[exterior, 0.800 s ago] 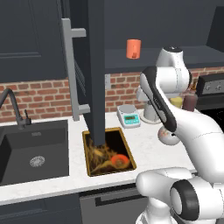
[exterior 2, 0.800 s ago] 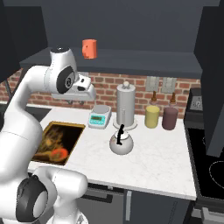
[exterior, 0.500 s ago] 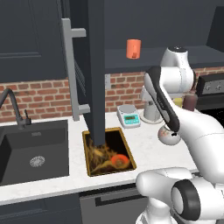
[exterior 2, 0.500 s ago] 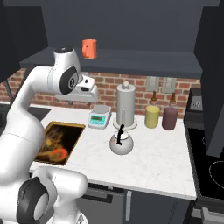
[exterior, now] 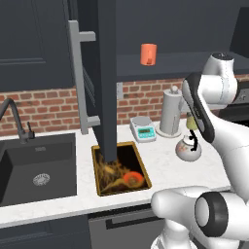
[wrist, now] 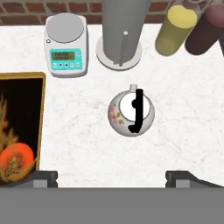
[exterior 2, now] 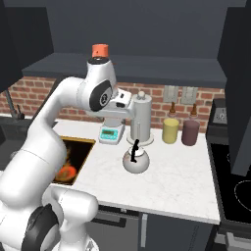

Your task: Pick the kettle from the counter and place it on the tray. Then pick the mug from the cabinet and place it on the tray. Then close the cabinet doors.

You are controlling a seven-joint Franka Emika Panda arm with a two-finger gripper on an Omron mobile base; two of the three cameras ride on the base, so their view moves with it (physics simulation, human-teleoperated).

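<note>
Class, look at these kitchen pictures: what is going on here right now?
The robot's tool hangs open above the kettle, which stands on the counter beside the tray, not yet gripped. The mug sits on the shelf of the cabinet, whose door stands open. Nothing is on the tray yet.

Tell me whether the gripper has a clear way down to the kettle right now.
Probably yes: the kettle stands alone on bare counter right below the open gripper, with the paper-towel roll and scale set apart behind it.

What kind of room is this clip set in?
A rendered home kitchen, it seems: a stone counter with an inset sink, a brick wall below a dark cabinet, and a kettle.
</note>
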